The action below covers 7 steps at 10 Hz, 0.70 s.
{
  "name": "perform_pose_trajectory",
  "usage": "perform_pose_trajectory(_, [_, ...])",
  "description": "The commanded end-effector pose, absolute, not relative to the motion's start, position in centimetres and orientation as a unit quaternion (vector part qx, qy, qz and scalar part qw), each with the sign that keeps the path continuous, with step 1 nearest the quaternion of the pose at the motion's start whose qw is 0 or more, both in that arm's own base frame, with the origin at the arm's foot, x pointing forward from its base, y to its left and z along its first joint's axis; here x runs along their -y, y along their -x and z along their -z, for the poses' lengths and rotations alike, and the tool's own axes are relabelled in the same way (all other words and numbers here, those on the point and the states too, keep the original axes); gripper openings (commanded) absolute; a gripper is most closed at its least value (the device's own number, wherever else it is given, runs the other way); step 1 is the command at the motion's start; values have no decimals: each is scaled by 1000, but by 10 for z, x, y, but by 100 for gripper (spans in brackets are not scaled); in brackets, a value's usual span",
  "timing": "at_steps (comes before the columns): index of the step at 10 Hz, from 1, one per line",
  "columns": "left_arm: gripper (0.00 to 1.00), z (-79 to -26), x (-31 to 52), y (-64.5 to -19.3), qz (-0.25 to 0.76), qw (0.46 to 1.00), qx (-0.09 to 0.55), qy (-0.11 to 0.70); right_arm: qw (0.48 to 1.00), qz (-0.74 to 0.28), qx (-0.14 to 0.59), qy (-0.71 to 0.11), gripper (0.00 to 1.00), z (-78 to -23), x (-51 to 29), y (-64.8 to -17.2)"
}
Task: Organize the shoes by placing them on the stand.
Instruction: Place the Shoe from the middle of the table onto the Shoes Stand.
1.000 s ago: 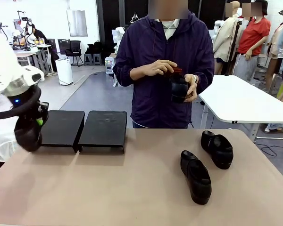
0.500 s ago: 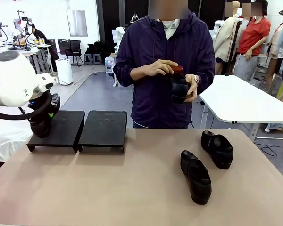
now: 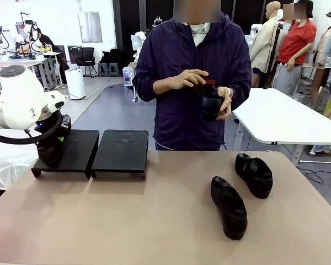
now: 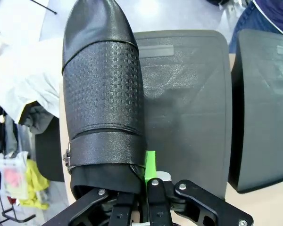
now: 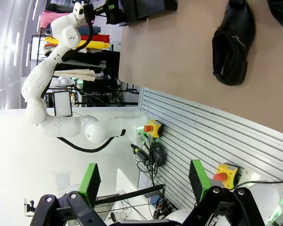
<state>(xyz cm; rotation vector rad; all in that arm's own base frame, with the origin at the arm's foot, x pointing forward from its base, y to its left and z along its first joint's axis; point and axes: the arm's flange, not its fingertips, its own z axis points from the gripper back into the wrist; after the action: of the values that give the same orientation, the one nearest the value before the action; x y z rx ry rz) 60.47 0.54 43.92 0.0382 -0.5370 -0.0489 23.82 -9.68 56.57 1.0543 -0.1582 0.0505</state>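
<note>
Left gripper (image 4: 144, 175) is pinched on the heel rim of a shoe (image 4: 104, 89), which leaves the whole shoe hanging free, toe leading, so it can be laid down. It hangs at the left edge of the stand (image 4: 188, 108), over the left panel. I can't tell whether the toe touches the stand. That end slot makes sense: it leaves the rest of the stand free for the other shoes.

Right gripper (image 5: 144, 186) is spread, holding nothing, and parked off the near edge of the table (image 3: 127, 221).

Two more shoes (image 3: 229, 207) lie on the right of the table, well apart from the stand, not yet moved. The person (image 3: 176, 55) at the far side holds a fourth shoe (image 3: 209, 105) in both hands at chest height, likely waiting to hand it over or set it down.

The step in hand looks like placing the first shoe.
</note>
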Motion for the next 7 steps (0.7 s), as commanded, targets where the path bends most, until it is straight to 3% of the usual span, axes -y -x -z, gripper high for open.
perform_pose_trajectory(1, [0, -449, -5, -605, 17, 963, 269, -20, 854, -23, 78, -513, 100, -572, 96, -240])
perform_pose_trajectory(2, [0, -447, -4, -607, 16, 963, 267, -22, 854, -23, 78, -513, 100, -572, 96, -240])
perform_pose_trajectory(3, [17, -447, -3, -608, 13, 964, 266, -25, 854, -23, 78, -513, 100, -572, 96, -240])
perform_pose_trajectory(4, [74, -447, -3, -609, 13, 965, 261, -28, 854, -23, 78, -513, 100, -572, 96, -240])
perform_pose_trajectory(5, [100, -447, -4, -609, 14, 965, 260, -31, 854, -23, 78, -513, 100, -572, 96, -240])
perform_pose_trajectory(7, [100, -448, -5, -607, 6, 963, 267, -37, 854, -23, 78, -513, 100, -572, 96, -240])
